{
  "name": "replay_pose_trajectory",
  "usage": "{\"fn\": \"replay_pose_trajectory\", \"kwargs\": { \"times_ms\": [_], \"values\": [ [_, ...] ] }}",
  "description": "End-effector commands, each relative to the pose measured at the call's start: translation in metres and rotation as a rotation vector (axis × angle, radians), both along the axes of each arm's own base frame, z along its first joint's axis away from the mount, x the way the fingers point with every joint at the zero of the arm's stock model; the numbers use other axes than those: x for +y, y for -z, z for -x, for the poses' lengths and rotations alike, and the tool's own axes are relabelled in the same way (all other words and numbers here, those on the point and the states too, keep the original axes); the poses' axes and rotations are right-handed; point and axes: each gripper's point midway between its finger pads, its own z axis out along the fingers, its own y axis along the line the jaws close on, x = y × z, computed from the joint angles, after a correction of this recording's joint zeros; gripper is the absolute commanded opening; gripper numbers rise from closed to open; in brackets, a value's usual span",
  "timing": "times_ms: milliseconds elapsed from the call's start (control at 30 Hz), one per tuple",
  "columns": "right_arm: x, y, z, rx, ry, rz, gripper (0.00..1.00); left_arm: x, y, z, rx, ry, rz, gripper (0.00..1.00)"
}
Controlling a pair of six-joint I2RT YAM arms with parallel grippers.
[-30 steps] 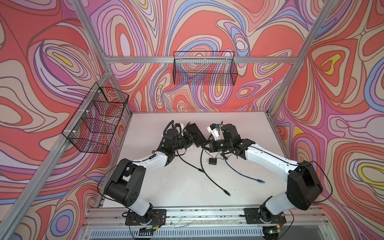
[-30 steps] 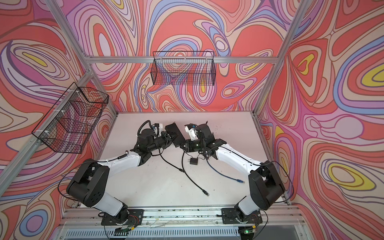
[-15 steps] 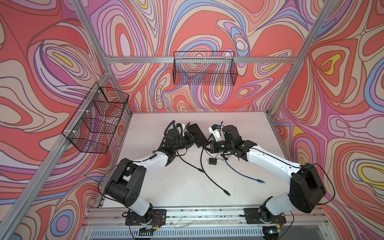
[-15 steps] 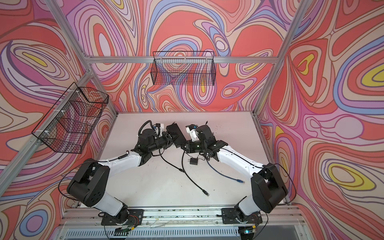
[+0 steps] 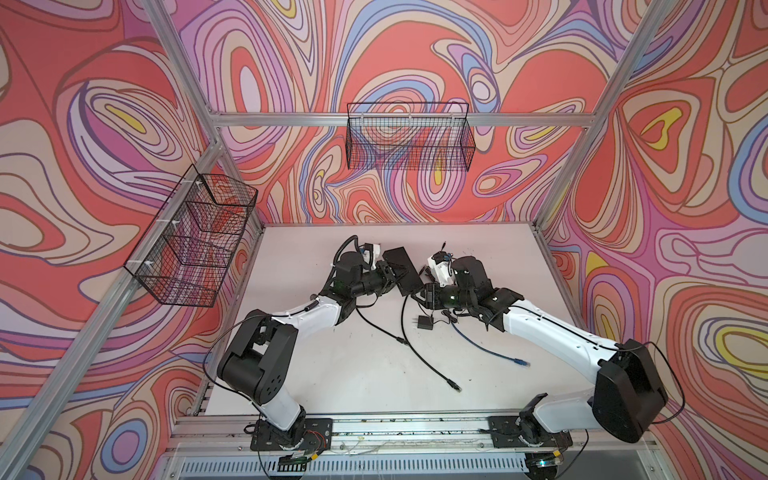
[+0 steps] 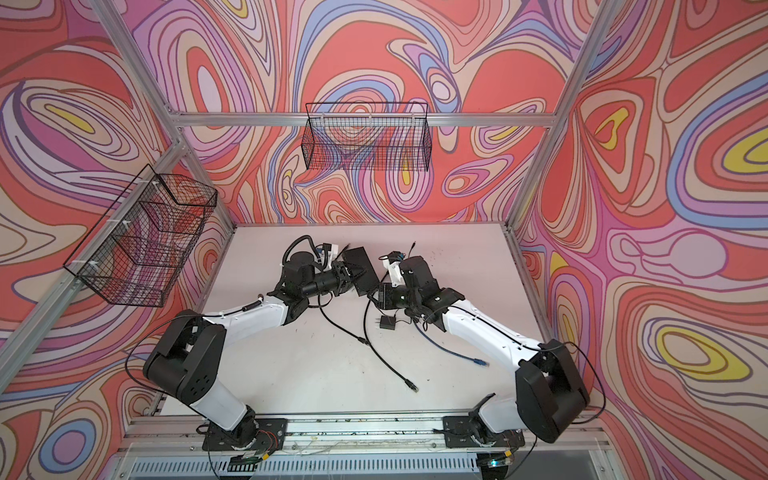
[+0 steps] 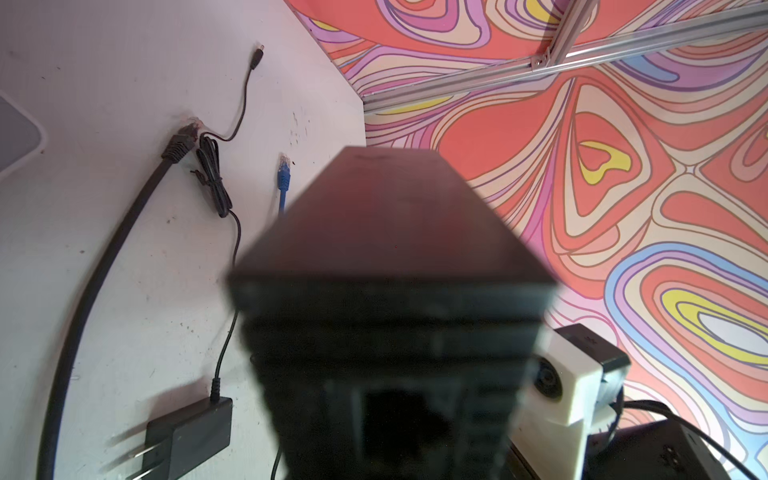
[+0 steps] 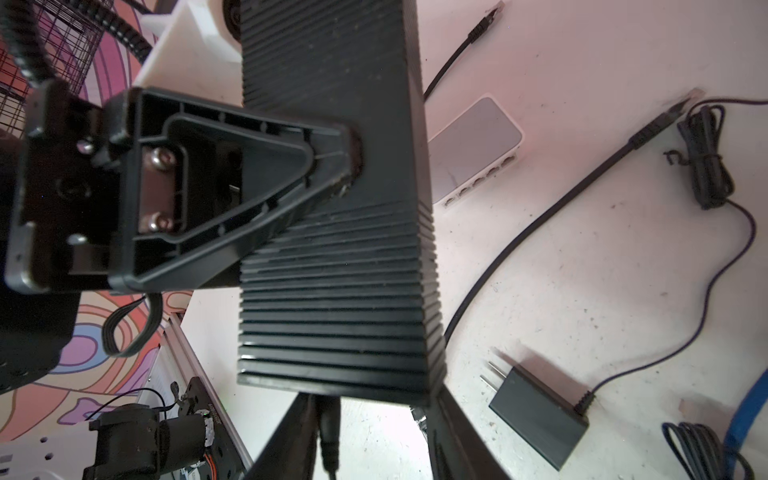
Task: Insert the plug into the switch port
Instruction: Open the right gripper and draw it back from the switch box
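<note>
The switch (image 5: 401,270) is a black ribbed box held tilted above the table, also seen in a top view (image 6: 360,269) and both wrist views (image 7: 395,249) (image 8: 332,249). My left gripper (image 5: 388,272) is shut on its flat faces; one of its fingers (image 8: 232,183) presses the ribbed side. The black plug (image 8: 328,432) sits in the switch's near end face, its cable trailing down. My right gripper (image 8: 370,415) stands open around that end, its fingers (image 8: 453,436) spread well wider than the plug. In both top views the right gripper (image 5: 419,293) (image 6: 376,293) is at the switch's lower end.
A black power adapter (image 5: 424,322) (image 8: 540,411) lies just below the grippers. A blue cable (image 5: 490,349) and a long black cable (image 5: 432,365) trail toward the front. A small white hub (image 8: 473,145) lies on the table under the switch. Wire baskets (image 5: 409,137) (image 5: 191,237) hang on the walls.
My right gripper's jaws have spread apart from the plug, which stays at the switch's end. The left gripper still holds the switch in about the same place.
</note>
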Motion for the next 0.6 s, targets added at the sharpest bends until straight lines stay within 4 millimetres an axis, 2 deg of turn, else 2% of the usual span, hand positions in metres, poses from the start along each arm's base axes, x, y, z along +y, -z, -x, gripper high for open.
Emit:
{"fn": "replay_pose_trajectory", "kwargs": {
  "times_ms": [0, 233, 367, 567],
  "values": [
    [-0.025, 0.001, -0.007, -0.037, 0.102, 0.073, 0.48, -0.008, -0.018, 0.011, -0.047, 0.08, 0.007, 0.01],
    [-0.026, -0.008, 0.007, -0.021, 0.078, 0.039, 0.55, -0.005, -0.01, 0.01, -0.041, 0.066, -0.019, 0.01],
    [-0.032, -0.006, 0.011, -0.013, 0.098, 0.04, 0.56, -0.005, -0.008, 0.011, -0.043, 0.067, -0.026, 0.01],
    [-0.063, 0.009, 0.007, 0.014, 0.255, 0.153, 0.57, -0.003, -0.005, 0.014, -0.042, 0.068, -0.042, 0.01]
  ]
}}
